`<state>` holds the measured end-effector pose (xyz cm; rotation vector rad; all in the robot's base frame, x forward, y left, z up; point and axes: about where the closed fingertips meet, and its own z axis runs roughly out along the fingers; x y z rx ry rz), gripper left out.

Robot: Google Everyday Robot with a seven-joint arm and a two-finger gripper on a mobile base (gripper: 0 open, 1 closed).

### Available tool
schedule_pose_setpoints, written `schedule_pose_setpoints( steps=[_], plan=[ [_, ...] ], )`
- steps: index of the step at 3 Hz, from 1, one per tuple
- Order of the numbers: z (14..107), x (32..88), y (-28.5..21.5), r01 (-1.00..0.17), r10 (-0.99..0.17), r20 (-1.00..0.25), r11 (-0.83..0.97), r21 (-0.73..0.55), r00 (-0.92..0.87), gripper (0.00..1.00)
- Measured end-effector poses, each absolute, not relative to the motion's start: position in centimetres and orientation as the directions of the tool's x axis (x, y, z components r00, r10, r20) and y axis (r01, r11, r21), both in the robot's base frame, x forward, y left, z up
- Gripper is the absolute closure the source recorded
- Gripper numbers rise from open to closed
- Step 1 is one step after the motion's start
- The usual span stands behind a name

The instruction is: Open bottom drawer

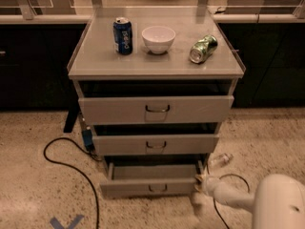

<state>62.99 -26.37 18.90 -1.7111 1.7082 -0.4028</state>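
While the bottom drawer (138,188), lowest in the cabinet (157,67), stands partly pulled out with its shallow tray showing, the gripper (202,181) sits low at the drawer's right front corner, touching or just beside it; whether it is clamped cannot be told.

Blue can (123,36), left on cabinet (95,61) top: white vertical lettering, unreadable. Green can (203,48), right on top: markings illegible. Blue X mark (66,222): floor, front-left of cabinet. Robot gripper (202,181): at bottom drawer (143,186) right front corner.
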Motion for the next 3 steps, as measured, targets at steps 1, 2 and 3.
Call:
schedule_pose_setpoints(
  steps=[1,2,3],
  plan=[
    [18.8,62.8,-26.2,-0.757,-0.966,-0.241,0.089,-0.648,0.092,1.0],
    [19.4,62.7,-26.3,-0.745,-0.967,-0.237,0.086,-0.662,0.099,1.0],
    [19.3,60.0,-26.1,-0.722,-0.967,-0.234,0.093,-0.685,0.098,1.0]
  ],
)
